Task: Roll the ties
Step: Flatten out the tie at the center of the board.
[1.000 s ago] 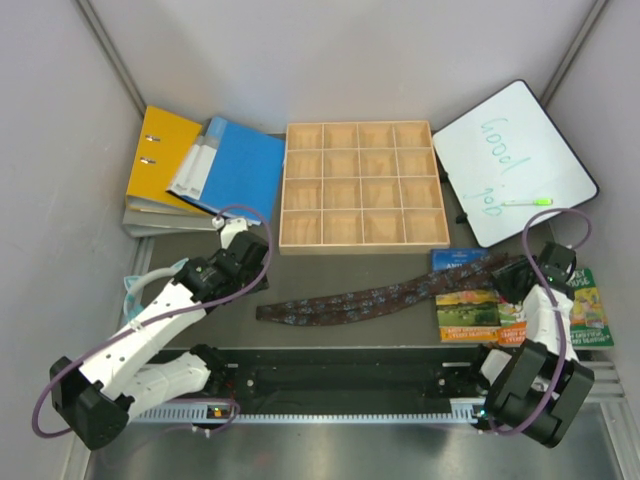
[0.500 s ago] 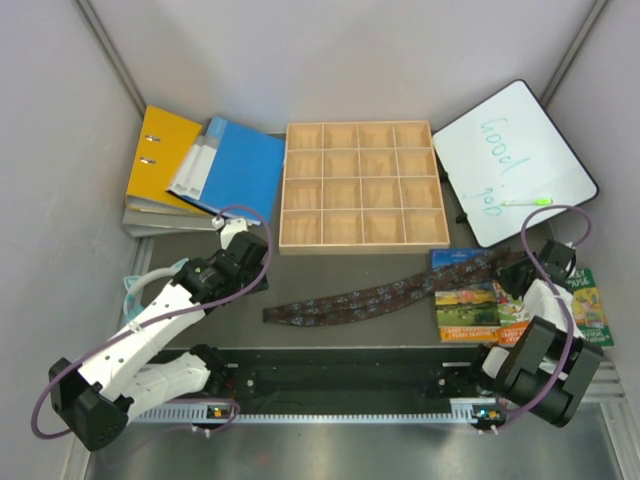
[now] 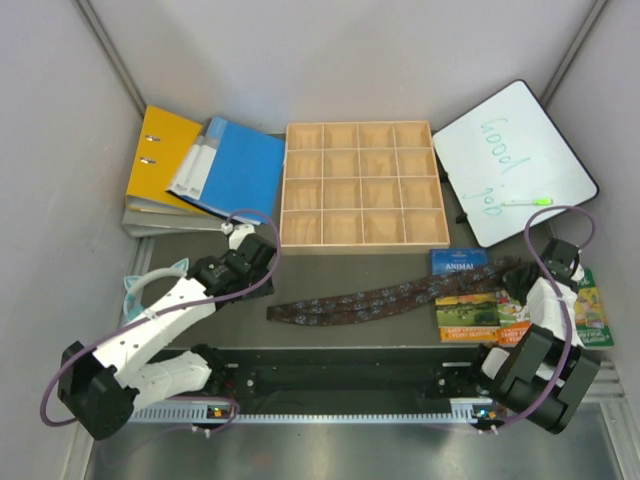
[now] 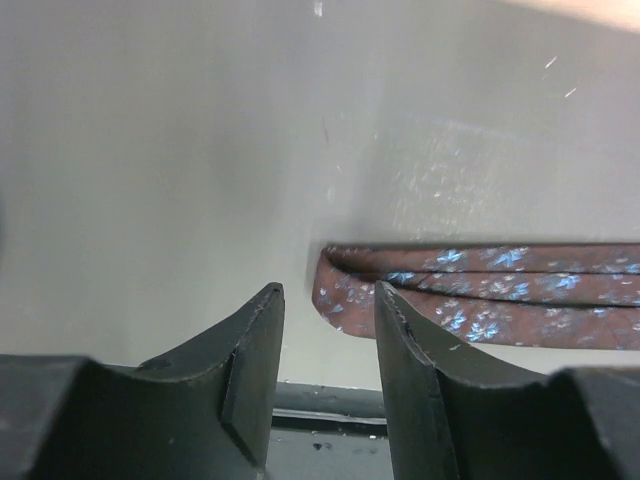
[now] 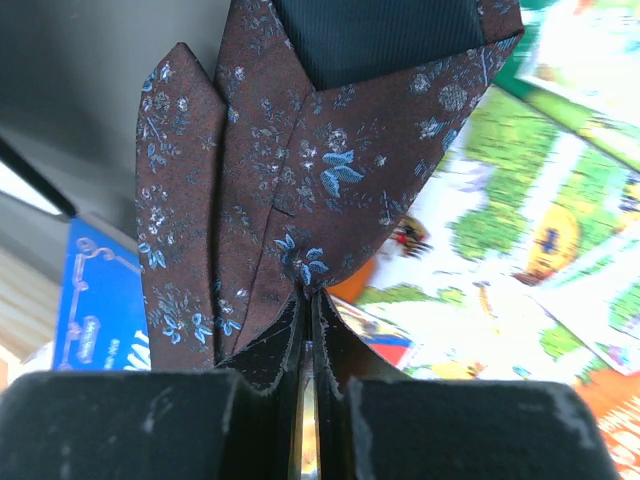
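While one tie (image 3: 370, 299) lies stretched, right tool (image 5: 307, 297) pinching its end, left tool (image 4: 328, 292) parted.

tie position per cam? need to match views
Top external: the tie lies diagonally across mid-table, its right end over the booklets.
Left wrist: tie end at lower right, beyond the open left fingers.
Right wrist: tie fills the upper centre, pinched by the shut right fingers.
Shared landmark: the booklets, in the top and right wrist views only.
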You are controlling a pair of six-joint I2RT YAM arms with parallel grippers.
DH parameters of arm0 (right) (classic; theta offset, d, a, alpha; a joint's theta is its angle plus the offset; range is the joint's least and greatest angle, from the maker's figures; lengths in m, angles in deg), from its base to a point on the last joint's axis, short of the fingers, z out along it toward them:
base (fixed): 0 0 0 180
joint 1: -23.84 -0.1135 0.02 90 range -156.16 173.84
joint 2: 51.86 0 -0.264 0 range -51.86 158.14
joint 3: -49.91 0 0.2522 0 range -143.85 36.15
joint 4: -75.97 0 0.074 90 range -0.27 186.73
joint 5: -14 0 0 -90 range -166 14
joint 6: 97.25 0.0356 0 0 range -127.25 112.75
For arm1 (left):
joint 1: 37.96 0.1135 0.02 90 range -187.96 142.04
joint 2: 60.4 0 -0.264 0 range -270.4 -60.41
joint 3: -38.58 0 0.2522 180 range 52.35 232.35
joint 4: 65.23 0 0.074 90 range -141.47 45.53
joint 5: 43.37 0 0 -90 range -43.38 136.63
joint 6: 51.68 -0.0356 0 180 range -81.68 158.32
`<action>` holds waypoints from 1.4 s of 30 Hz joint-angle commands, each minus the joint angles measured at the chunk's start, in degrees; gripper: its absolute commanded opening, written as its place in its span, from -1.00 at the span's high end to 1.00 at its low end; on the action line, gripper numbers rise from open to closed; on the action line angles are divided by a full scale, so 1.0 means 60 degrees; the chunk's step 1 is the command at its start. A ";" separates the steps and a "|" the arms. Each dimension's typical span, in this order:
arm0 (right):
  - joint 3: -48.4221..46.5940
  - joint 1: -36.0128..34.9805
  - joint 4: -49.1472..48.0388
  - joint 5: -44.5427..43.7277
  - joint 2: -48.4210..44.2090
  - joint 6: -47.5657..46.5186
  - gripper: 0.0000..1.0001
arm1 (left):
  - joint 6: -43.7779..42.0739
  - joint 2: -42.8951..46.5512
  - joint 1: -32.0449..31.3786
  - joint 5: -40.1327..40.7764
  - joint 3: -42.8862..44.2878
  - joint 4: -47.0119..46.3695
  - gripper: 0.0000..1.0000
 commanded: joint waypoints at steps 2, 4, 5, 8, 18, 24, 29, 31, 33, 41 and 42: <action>-0.0147 0.0165 0.0650 -0.1032 -0.0652 -0.0244 1.00 | 0.0715 -0.0321 0.0038 -0.1000 -0.0919 -0.1078 0.09; -0.0030 0.0165 0.0694 -0.0989 -0.0828 -0.0288 1.00 | 0.0730 -0.0336 0.0038 -0.1191 -0.1256 -0.1559 0.09; 0.0043 0.0165 0.0695 -0.0930 -0.0916 -0.0288 1.00 | 0.0687 -0.0336 0.0038 -0.1366 -0.1330 -0.1737 0.07; 0.0088 0.0151 0.0738 -0.0637 -0.1049 -0.0244 1.00 | 0.0394 -0.0467 0.0038 -0.1763 -0.1608 -0.2307 0.00; 0.0132 0.0165 0.0680 -0.0519 -0.0961 -0.0230 1.00 | 0.0686 -0.1142 0.0038 -0.1807 -0.2224 -0.2705 0.10; 0.0161 0.0165 0.0519 0.0036 -0.0742 0.0062 1.00 | 0.0905 -0.0615 0.0038 -0.1442 -0.2473 -0.2633 0.10; -0.0307 0.0151 0.0913 -0.0122 -0.0623 0.0253 -0.28 | 0.0979 -0.0234 0.0038 -0.0768 -0.2224 -0.2091 -0.04; -0.0351 0.0165 0.1016 -0.0357 -0.0784 0.0312 -0.42 | 0.1081 -0.0015 0.0038 -0.0636 -0.2136 -0.1886 -0.07; -0.0337 0.0165 0.1119 -0.0431 -0.1033 0.0399 -0.45 | 0.1227 0.0190 0.0053 -0.0402 -0.2136 -0.1739 -0.02; -0.0395 0.0151 0.1076 -0.0139 -0.1371 0.0795 -0.43 | 0.1843 0.1319 0.0038 -0.0649 -0.3131 -0.2278 0.21; -0.0468 0.0165 0.1003 -0.0095 -0.1371 0.0839 -0.41 | 0.1843 0.1305 0.0038 -0.0853 -0.3205 -0.2382 0.21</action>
